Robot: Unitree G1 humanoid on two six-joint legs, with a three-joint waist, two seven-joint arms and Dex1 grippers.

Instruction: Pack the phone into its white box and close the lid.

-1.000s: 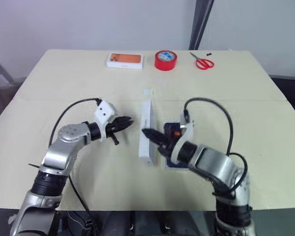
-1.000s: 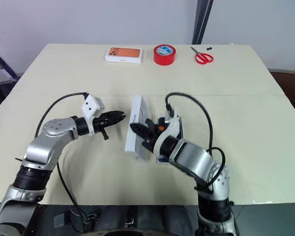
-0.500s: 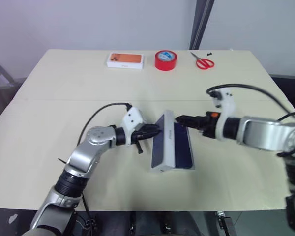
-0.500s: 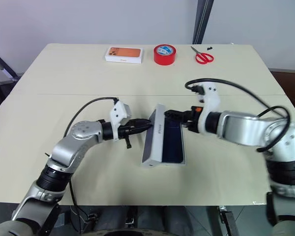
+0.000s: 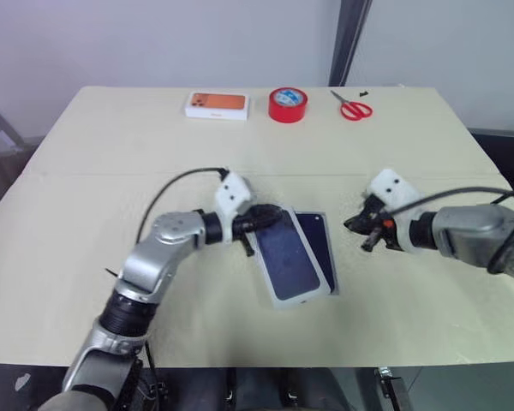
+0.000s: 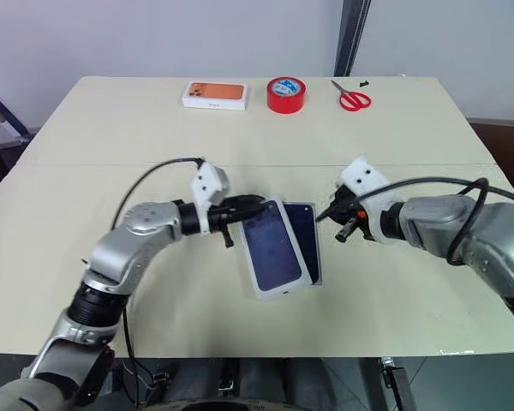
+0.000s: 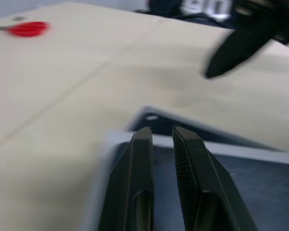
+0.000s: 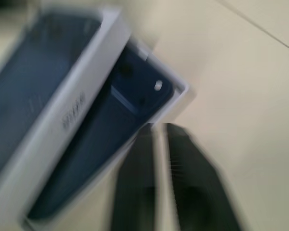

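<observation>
The lid [image 5: 284,254] lying askew over the white box [image 5: 330,272] mid-surface, the phone [image 5: 318,244] inside — left end effector [image 5: 270,218] nearly closed, fingertips at the lid's corner, right end effector [image 5: 353,224] closed and empty, well apart.

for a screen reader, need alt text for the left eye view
On a beige table, the left gripper moves, shut, above the lid, askew over the white box holding the phone. The right gripper, shut, hovers beside it.
</observation>
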